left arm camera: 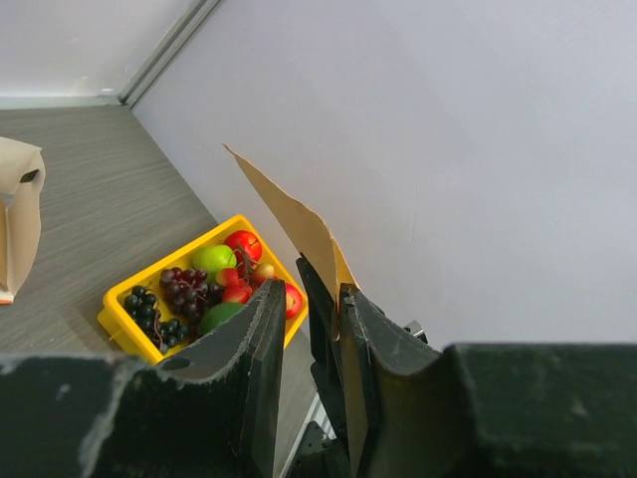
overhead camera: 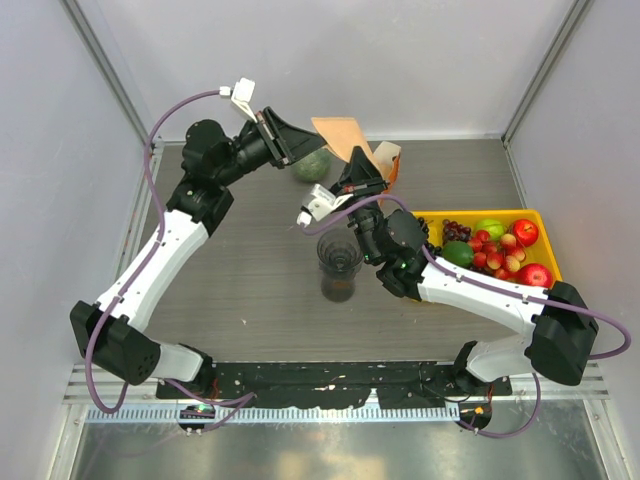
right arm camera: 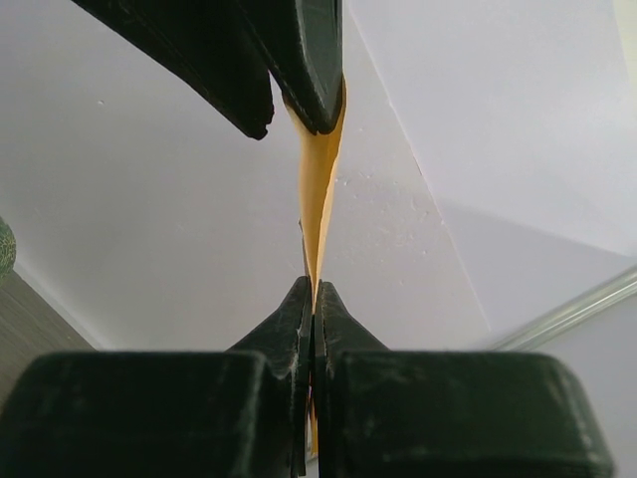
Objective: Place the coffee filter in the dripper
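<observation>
**A:** What are the 2 grippers doing?

**B:** The right gripper [right arm camera: 313,289] is clenched tight on the lower edge of the coffee filter [overhead camera: 342,135], a thin light-brown paper held in the air near the back wall. The left gripper [left arm camera: 311,294] meets the same paper from the other side. Its jaws stand partly apart around the edge, not clamped, with the paper lying along 1 finger [left arm camera: 388,358].

**A:** Where is the dripper?

**B:** The dripper [overhead camera: 340,252], dark and see-through, stands on the grey table [overhead camera: 240,280]. It is nearer the arm bases than the filter, just beside the right arm's wrist and apart from the paper.

**A:** What else is around?

**B:** A round green fruit [overhead camera: 312,165] sits by the left gripper. A white-orange pack [overhead camera: 388,160] of brown papers stands just beyond the right gripper; its print is too small to read. A yellow tray [overhead camera: 480,213] of red, green and dark fruit lies to the right.

**A:** Do the views differ?

**B:** Only the top view shows the dripper. The right wrist view shows the pinch edge-on against the bare wall.
</observation>
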{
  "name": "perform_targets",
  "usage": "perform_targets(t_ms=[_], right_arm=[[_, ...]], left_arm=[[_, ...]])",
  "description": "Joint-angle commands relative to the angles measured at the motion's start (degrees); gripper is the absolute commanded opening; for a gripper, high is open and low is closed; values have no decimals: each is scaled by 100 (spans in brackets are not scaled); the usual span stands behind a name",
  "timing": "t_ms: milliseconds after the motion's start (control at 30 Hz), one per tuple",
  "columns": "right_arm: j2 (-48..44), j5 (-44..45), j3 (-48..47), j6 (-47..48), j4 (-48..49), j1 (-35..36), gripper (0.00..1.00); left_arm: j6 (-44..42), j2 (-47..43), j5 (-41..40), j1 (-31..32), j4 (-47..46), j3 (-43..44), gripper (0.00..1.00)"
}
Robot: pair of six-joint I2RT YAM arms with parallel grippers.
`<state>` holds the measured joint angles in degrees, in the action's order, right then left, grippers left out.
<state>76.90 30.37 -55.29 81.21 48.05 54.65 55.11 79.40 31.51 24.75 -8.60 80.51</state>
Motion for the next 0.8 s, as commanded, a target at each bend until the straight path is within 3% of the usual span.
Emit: perform_targets(t_ms=[0,233,600,667,767], right_arm=[[9,-154,9,176,406,45,5],[53,-312,115,492,626,45,5],[193,-260,53,642,732,54,5],[202,-260,44,651,732,54,5],[255,-163,-34,642,723,45,5]], left_arm=[[-18,-12,-74,47,-116,220,31],[148,23,-198,47,-97,211,31],[448,67,-197,109,-151,123,41],[430,32,-233,117,-89,88,41],[448,-38,-224,117,-106,-26,33]])
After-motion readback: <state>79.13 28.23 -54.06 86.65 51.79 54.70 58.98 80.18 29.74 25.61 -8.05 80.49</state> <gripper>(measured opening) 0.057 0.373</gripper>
